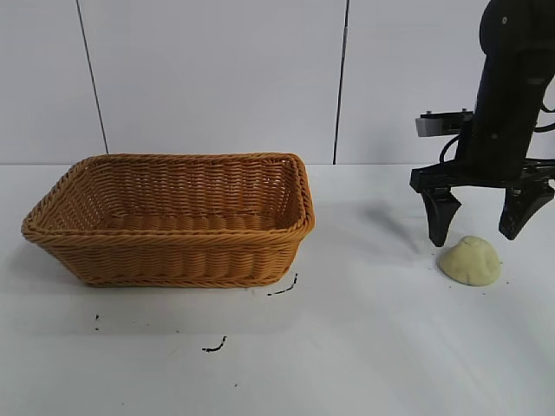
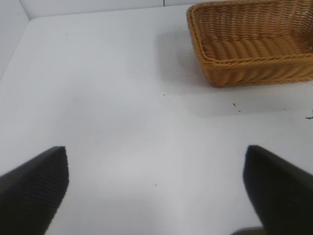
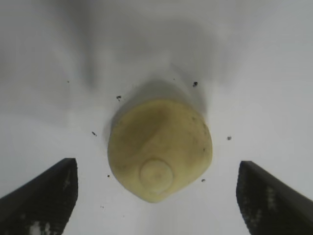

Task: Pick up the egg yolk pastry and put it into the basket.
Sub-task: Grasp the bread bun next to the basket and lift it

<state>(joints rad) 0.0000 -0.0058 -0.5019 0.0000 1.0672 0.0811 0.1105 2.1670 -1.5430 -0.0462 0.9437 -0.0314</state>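
Exterior view: right end effector (image 1: pixel 479 227) spread wide, empty, poised just above egg yolk pastry (image 1: pixel 470 260) on tabletop (image 1: pixel 364 347), well apart from basket (image 1: pixel 173 221). Could squash or nudge soft dough if off-centre. Left end effector (image 2: pixel 156 188) open, idle.

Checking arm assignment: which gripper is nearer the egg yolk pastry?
Right. The right gripper hangs open directly over the egg yolk pastry, fingers straddling it. The left gripper, also open, sees only the basket, no pastry.

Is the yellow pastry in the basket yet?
No. The egg yolk pastry sits on the table, right of the basket, under the open right gripper.
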